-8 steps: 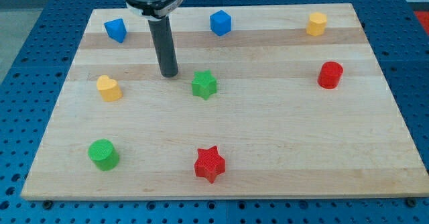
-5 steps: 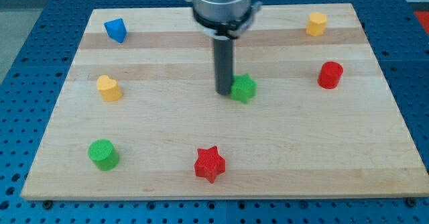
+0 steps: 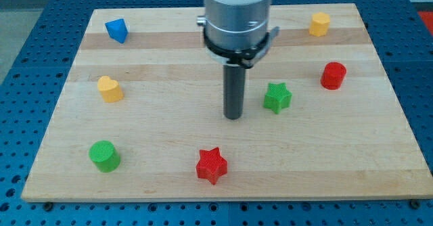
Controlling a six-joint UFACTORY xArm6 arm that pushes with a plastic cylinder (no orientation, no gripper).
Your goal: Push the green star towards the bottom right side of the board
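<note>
My tip (image 3: 233, 116) touches nothing, just left of the small green plastic star (image 3: 277, 97). Light and rigid, it likely slides readily on the smooth wooden board (image 3: 169, 151); push its upper-left points.

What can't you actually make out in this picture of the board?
- The blue block seen earlier near the board's top centre: the arm's grey housing now covers that spot.
- Whether my tip touches the green star: a gap shows, so probably apart.
- The arm above the housing: cut off by the view's top.
- The blue block at the view's top left: exact shape unclear.
</note>
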